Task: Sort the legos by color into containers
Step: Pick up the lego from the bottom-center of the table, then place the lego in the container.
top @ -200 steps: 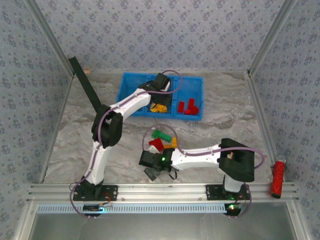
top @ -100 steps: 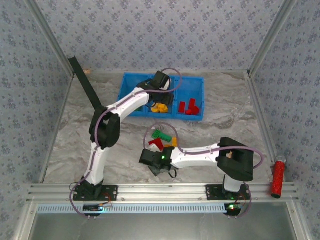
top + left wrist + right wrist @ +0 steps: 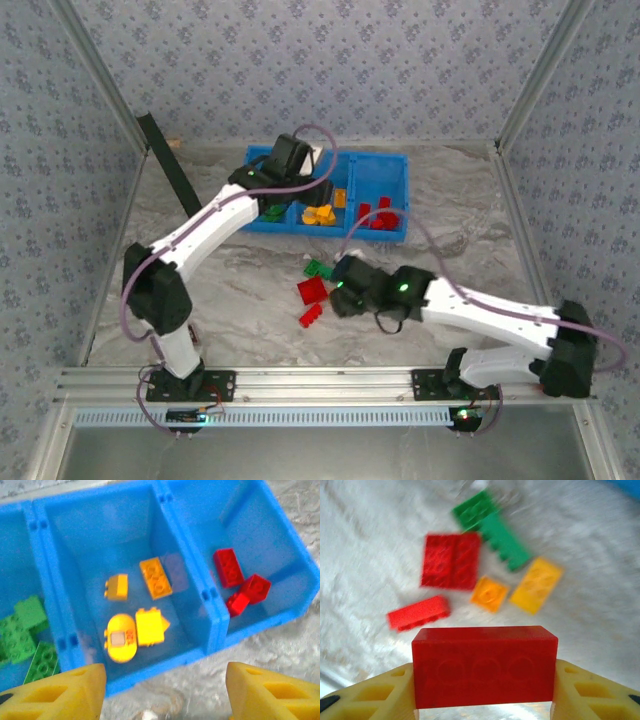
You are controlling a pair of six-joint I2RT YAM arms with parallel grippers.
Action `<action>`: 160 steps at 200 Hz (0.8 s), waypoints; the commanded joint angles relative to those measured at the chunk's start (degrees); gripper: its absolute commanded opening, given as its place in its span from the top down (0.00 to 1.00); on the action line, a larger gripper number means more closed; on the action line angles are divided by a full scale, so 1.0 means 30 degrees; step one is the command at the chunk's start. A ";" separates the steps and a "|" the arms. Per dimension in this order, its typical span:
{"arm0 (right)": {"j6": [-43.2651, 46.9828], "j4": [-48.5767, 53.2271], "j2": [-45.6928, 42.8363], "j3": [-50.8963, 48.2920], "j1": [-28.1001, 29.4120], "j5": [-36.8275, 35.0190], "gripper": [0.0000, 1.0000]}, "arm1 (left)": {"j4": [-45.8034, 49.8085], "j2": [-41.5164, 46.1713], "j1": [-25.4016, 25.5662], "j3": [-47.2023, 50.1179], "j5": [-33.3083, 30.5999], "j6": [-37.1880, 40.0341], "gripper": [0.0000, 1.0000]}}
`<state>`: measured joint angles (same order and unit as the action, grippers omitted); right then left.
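Legos stood mid-sort, one red brick [image 3: 485,665] clamped end to end between the fingers of the right gripper [image 3: 485,692], its jaws spread wide to span the brick's length, above the table [image 3: 600,630]. Just to its left lay the loose pieces: a red plate [image 3: 451,561], a small red bar [image 3: 418,612], two greens [image 3: 492,530], an orange square [image 3: 490,594] and a yellow plate [image 3: 536,585]. Farther off, the left gripper [image 3: 162,695] hung wide open and empty over the near wall of the blue tray [image 3: 215,625]. The tray's left bin held green bricks [image 3: 22,635], the middle bin yellow ones [image 3: 145,625] and the right bin red ones [image 3: 235,575]. The risks, by the look of it: the brick was gripped only at its ends, so a jolt could twist it loose short of the right bin. With the left arm stretched over the tray, a straight run there could also bring the two arms together.
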<state>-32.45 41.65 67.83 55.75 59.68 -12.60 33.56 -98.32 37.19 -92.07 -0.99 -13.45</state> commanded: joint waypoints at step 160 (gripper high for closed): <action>0.9712 0.0205 1.2986 1.3752 -1.2238 0.1235 0.47 | -0.1649 0.6093 0.6832 1.4240 0.1298 -0.3744 0.36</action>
<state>-6.83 41.54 102.04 91.50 23.86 -8.34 31.62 -80.44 56.71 -50.19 1.15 -22.20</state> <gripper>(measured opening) 0.545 0.640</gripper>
